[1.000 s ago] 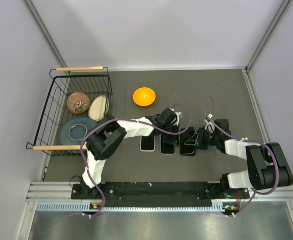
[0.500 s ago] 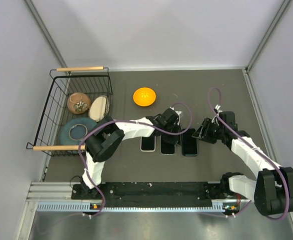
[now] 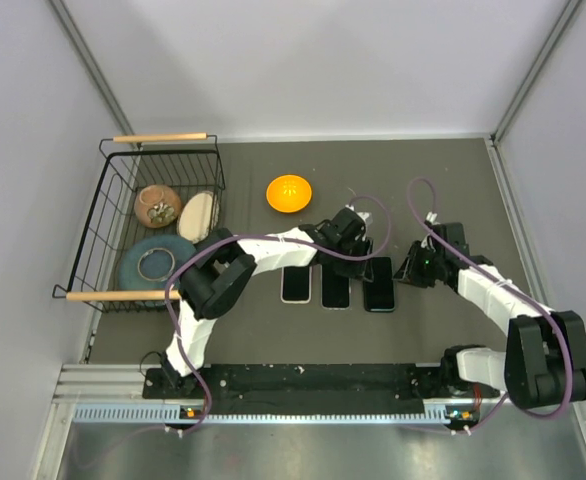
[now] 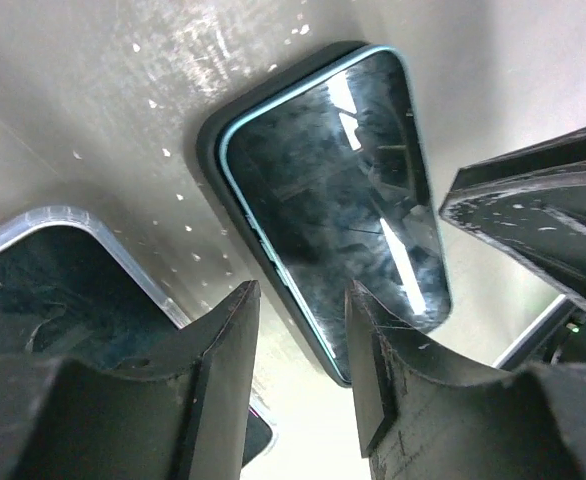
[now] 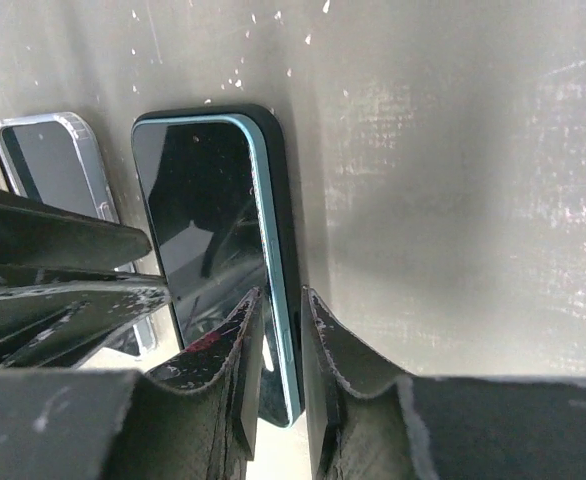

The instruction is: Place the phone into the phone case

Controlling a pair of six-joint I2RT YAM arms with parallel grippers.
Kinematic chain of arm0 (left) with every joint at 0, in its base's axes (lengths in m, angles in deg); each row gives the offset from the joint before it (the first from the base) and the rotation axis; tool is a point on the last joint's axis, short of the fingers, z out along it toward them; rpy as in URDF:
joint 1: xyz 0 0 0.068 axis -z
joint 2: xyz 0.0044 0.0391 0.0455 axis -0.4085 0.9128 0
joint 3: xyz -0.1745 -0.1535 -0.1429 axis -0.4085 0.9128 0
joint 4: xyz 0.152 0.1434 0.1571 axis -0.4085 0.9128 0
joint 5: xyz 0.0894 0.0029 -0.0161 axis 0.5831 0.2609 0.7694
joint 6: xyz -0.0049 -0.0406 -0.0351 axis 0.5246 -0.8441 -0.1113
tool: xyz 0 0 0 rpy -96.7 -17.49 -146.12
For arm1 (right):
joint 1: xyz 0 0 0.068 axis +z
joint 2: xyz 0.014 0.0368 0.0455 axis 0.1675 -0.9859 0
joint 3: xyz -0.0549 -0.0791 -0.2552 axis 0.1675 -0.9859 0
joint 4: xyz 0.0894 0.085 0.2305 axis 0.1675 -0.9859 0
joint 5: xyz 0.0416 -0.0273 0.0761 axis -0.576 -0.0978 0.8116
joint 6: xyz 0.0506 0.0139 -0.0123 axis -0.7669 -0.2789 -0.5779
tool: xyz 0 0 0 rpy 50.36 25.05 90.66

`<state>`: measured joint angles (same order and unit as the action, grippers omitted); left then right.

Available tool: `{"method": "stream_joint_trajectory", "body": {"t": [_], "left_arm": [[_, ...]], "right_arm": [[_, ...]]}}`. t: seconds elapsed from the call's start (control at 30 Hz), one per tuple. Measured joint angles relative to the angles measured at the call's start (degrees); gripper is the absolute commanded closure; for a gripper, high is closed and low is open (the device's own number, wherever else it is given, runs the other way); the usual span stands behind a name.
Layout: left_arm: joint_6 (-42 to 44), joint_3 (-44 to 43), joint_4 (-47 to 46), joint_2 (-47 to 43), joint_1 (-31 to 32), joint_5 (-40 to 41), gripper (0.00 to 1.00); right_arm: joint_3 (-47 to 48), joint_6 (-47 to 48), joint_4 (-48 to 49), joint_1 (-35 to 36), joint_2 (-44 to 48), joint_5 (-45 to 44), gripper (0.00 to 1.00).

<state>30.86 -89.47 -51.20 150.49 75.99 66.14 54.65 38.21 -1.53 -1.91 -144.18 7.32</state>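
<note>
Phone (image 3: 335, 287) flat, screen up, middle of near row of three, between white-rimmed phone (image 3: 296, 284) at left and teal-edged phone (image 3: 378, 284) at right. Seemingly seated already in phone case (image 5: 95, 165), clear rim round it. Rigid, light, glossy, likely slippery, glass breakable: best pinched across long edges, not on screen. Just beyond, left gripper (image 4: 301, 300) over teal-edged phone, fingers spread, holding nothing. Right gripper (image 5: 281, 300) at same phone's right edge, fingers narrowly apart, nothing pinched. Farther off, orange bowl (image 3: 289, 193); wire basket (image 3: 161, 152) far left.
</note>
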Motion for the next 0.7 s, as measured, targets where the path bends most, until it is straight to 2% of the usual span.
{"method": "stream_joint_trajectory", "body": {"t": [0.07,0.17,0.3,0.43,0.47,0.63,0.67,0.7], "left_arm": [[0.02,0.0,0.2,1.14,0.0,0.0,0.52],[-0.04,-0.11,0.0,1.73,-0.02,-0.24,0.51],[0.11,-0.2,-0.07,1.81,-0.04,-0.28,0.51],[0.11,-0.24,-0.09,1.9,-0.04,-0.48,0.56],[0.11,-0.26,-0.04,1.92,-0.09,-0.44,0.58],[0.39,-0.33,0.44,2.08,-0.28,-0.13,0.66],[0.48,-0.33,0.5,2.1,-0.35,-0.13,0.68],[0.57,-0.42,0.61,2.16,-0.39,-0.11,0.71]], "right_arm": [[-0.2,-0.07,1.38,0.0,-0.96,0.46,0.87],[-0.81,-0.44,3.93,0.0,-2.01,1.97,0.91],[-1.86,-1.07,7.1,-0.15,-3.37,3.52,0.91],[-2.12,-1.51,9.14,-0.26,-4.46,5.11,0.89],[-2.12,-1.55,9.29,-0.33,-4.57,5.33,0.83],[-2.51,-2.69,9.81,-0.26,-4.44,5.57,0.66],[-2.51,-3.02,9.62,-0.24,-4.11,5.51,0.58],[-2.51,-3.23,9.2,-0.24,-3.56,5.33,0.56]]}}
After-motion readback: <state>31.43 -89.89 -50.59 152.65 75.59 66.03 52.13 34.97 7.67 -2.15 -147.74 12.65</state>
